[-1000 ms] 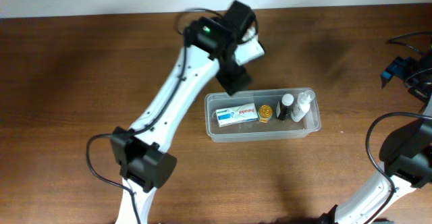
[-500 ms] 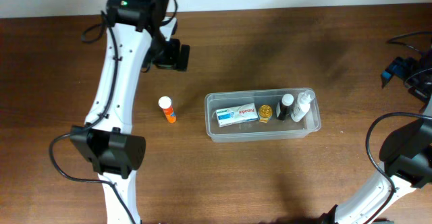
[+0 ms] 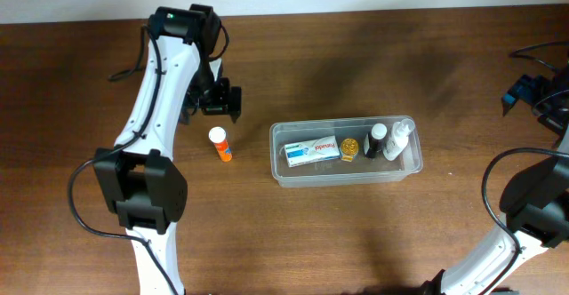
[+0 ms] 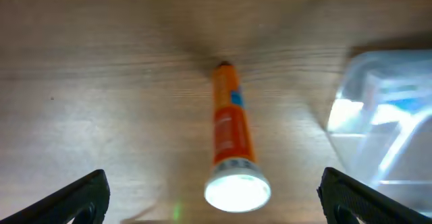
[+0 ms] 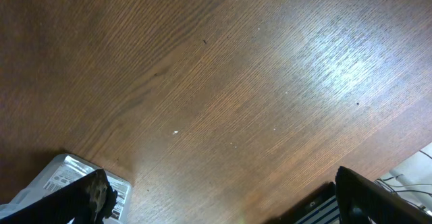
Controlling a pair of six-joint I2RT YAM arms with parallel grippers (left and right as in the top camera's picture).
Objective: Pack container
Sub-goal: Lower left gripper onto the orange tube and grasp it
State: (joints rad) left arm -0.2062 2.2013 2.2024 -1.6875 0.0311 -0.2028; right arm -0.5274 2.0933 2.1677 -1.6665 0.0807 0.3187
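Above the left part of the table [image 3: 80,91], the left gripper [image 3: 216,102] hangs open, its fingers [image 4: 84,197] spread wide above an orange tube [image 3: 220,144]. A strip of bare wood lies between the tube and the container [image 3: 277,178], which sits mid-table and holds a box [image 3: 310,149] and bottles [image 3: 398,139]. Only its wrist view shows the right gripper [image 5: 226,200], which is also open over bare wood.

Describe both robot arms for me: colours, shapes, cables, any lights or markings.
The left arm has slim white links between chunky black joint housings, a small green light near its wrist, and thin black cables looping alongside. The right arm matches: white link, black joints, black cable. Both pairs of jaws are black. No lettering is readable.
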